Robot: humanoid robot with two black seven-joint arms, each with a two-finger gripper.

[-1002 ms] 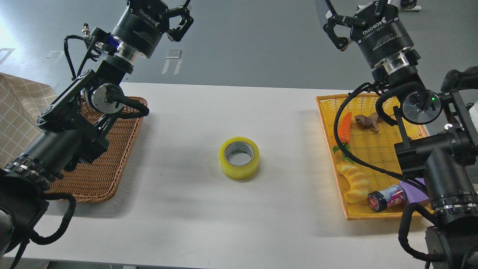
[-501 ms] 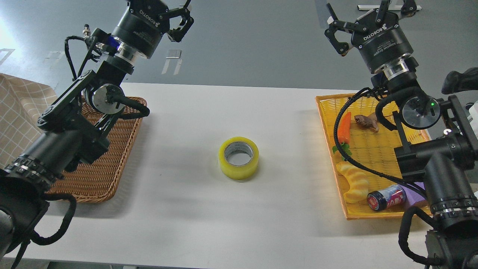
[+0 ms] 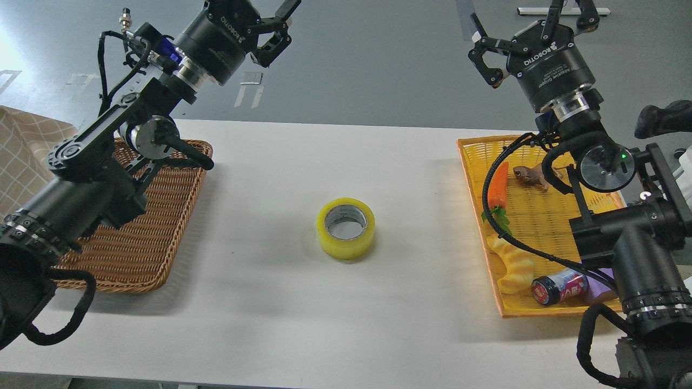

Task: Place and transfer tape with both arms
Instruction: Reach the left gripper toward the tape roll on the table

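While thick translucent yellow tape roll (image 3: 346, 228) lies flat at table centre, untouched, left gripper (image 3: 275, 24) at 11 o'clock and right gripper (image 3: 532, 27) at 1 o'clock are held open, empty. Risk judged: roll nudged aside if descent is off-centre.

1. White tabletop (image 3: 281, 302), matte, soft shadows.
2. Grey smooth floor (image 3: 367, 65) behind it, pale tape marks (image 3: 250, 78).
3. Beige checked cloth (image 3: 21, 156) at left edge, maybe draped over furniture.
4. Bright glare (image 3: 8, 54) on floor far left.
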